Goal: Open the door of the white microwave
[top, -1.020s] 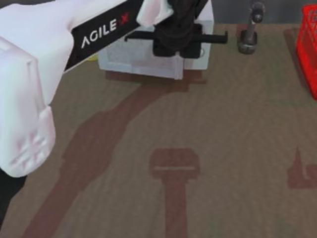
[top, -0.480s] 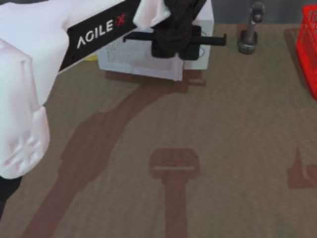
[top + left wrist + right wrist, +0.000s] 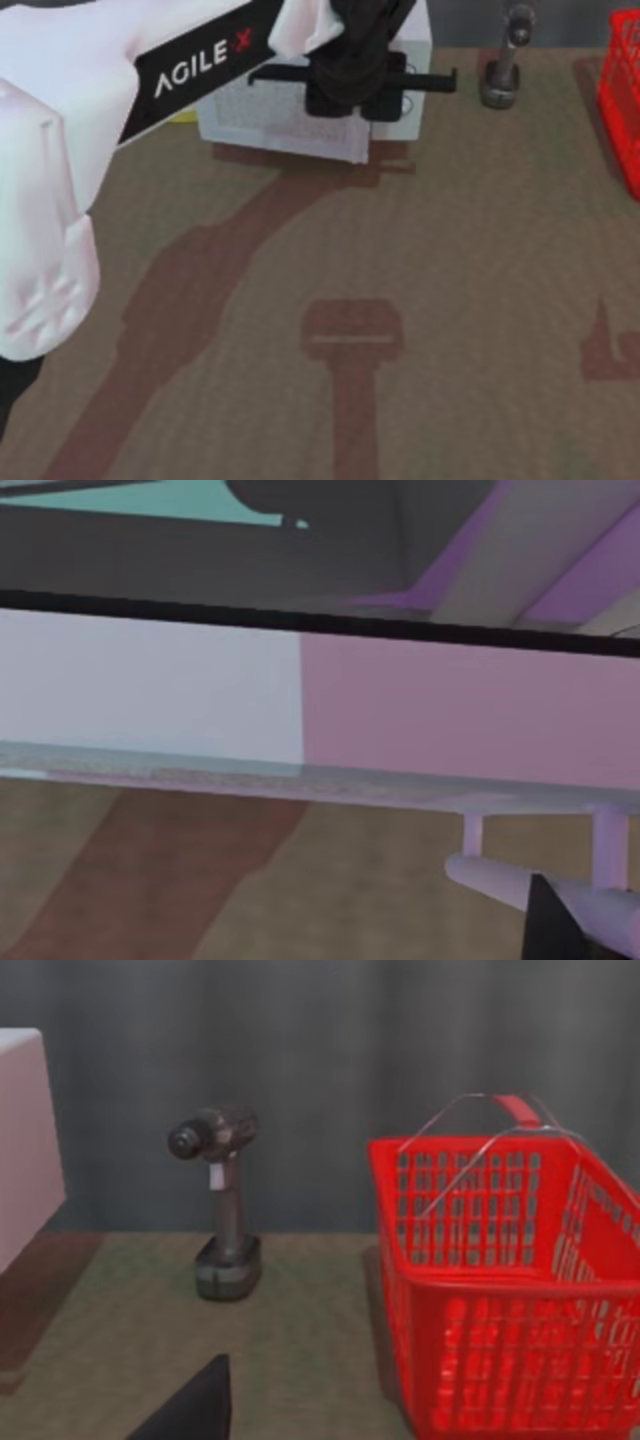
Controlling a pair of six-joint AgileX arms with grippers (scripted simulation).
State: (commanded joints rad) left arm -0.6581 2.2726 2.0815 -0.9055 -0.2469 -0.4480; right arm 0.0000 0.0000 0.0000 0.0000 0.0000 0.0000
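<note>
Top view is showing the counter (image 3: pixel 450 300) carrying the white microwave (image 3: pixel 415 40) at the far edge, directly beneath the left claw (image 3: pixel 340 95). The door (image 3: pixel 290 125) is sitting just under that claw, nearly closed, its handle (image 3: pixel 540 880) lying beside a dark fingertip. I cannot tell whether the claw is apart or together. A red basket (image 3: pixel 500 1280) and a drill (image 3: pixel 225 1210) are standing to its right.
</note>
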